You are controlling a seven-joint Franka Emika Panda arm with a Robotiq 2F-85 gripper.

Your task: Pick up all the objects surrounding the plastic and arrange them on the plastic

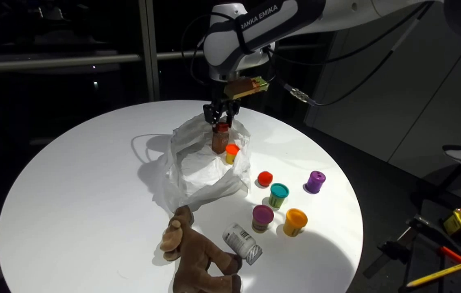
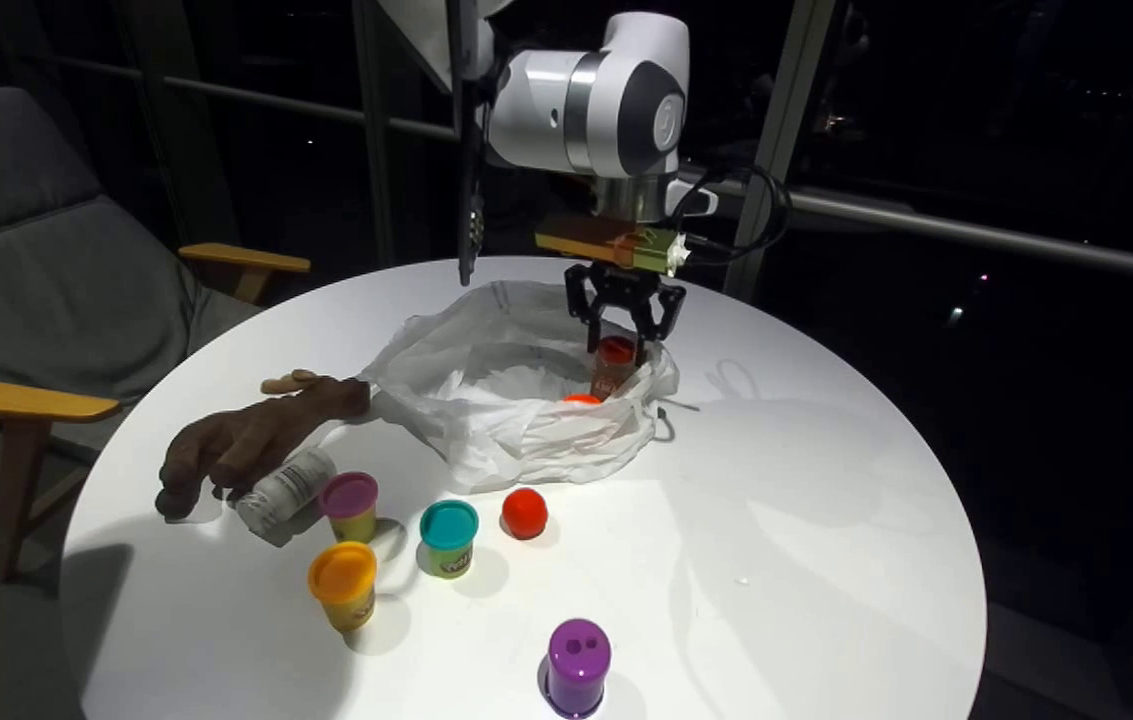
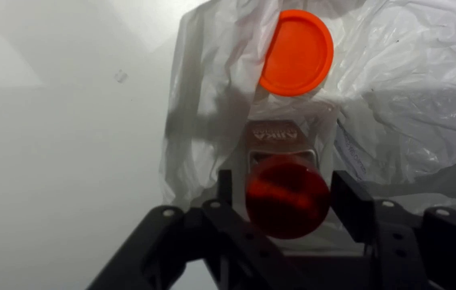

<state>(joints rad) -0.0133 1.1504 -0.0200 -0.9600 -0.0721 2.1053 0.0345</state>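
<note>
White, crinkled plastic makes up the bag point(image 1: 236, 179) on the round table point(image 1: 71, 195); hours here run around it, twelve at the top of an exterior view. Inside it, at one, stands a brown bottle point(image 1: 220, 142) with a red cap point(image 3: 288, 201); between two and three, an orange-lidded tub point(image 1: 232, 153). The bag's raised wall stands between these two and the things outside, and hides the tub's lower part in an exterior view. The gripper point(image 2: 617, 350) hangs over the bottle, its jaws spread a little around the red cap: the wrist view shows a gap on one side, while contact on the other I cannot tell. Just outside, past three, sits a red ball point(image 1: 265, 179); at four, a teal-lidded tub point(image 1: 278, 196) and, farther out, a yellow-orange tub point(image 1: 295, 222); between four and five, a magenta-lidded tub point(image 1: 262, 219). A purple cylinder point(image 1: 315, 182) stands well apart at three. At five a white bottle point(image 1: 240, 241) lies on its side, just beside the brown plush animal point(image 1: 197, 252) at six, which meets or nearly meets the bag. A yellow pencil point(image 1: 440, 274) lies off the table at four.
</note>
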